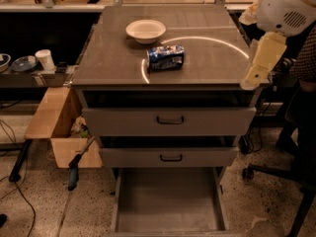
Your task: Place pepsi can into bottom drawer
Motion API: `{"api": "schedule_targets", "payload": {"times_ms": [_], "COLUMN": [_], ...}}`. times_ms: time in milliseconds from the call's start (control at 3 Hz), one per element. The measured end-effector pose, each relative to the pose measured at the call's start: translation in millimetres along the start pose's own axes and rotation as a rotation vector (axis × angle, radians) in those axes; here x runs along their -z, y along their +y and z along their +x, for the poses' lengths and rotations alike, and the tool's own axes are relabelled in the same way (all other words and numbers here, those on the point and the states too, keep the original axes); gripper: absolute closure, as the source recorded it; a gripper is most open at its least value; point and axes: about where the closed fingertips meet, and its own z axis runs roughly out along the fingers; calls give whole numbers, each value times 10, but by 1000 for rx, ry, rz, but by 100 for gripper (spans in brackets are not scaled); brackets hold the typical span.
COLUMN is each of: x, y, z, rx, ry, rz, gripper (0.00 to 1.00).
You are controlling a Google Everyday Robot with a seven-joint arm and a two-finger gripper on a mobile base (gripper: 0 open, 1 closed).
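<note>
The blue pepsi can (165, 57) lies on its side on the cabinet top (113, 58), a little in front of a white bowl (145, 30). The bottom drawer (170, 201) is pulled out at floor level, and its flat grey floor is bare. My gripper (253, 78) hangs from the white arm (286, 6) at the cabinet top's right front corner. It is well to the right of the can and holds nothing that I can see.
The two upper drawers (170, 120) with black handles are partly pulled out. An open cardboard box (57, 127) stands to the left of the cabinet. A side shelf holds cups (44, 59). A chair base (276, 174) is on the right.
</note>
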Motion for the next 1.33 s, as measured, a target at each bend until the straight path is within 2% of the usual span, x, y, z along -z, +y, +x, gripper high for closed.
{"api": "schedule_targets", "payload": {"times_ms": [667,1333], "x": [-55,-196], "y": [-351,-578], "z": [-340,-576], "rx": [65,114], "ry": [-21,-27], "rz": [19,18], "gripper": [0,0]}}
